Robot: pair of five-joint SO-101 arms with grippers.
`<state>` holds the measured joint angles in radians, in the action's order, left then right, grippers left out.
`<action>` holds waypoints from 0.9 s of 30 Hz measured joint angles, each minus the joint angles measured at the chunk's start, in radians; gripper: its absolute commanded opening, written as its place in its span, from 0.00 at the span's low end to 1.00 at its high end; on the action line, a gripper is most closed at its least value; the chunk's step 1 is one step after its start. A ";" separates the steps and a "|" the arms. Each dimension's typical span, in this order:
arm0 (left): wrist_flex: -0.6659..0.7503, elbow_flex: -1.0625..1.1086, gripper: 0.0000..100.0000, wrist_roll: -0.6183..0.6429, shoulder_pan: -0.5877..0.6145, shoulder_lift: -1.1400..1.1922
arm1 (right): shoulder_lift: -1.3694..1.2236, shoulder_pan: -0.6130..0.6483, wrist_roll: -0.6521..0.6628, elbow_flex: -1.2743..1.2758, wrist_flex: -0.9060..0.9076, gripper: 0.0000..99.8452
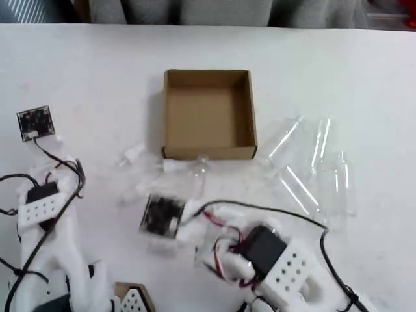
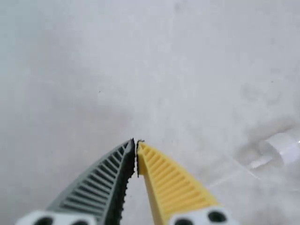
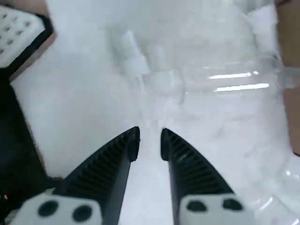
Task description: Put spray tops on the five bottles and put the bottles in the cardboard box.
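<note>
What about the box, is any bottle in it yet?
No, the box is bare inside; the bottles lie outside it.

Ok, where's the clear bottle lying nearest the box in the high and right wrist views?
High view: the clear bottle lies just in front of the cardboard box.
Right wrist view: it lies crosswise beyond the open right gripper.
Shared landmark: the box's brown wall beside it.
</note>
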<state>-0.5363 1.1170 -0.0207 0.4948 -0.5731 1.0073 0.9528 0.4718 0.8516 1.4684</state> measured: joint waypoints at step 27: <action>-0.089 -0.233 0.02 0.009 0.084 0.322 | -0.341 0.229 0.115 0.209 -0.528 0.10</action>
<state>-0.6252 0.8838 -0.0115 0.5792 -0.2509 0.6667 1.1815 0.5869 1.0602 0.9406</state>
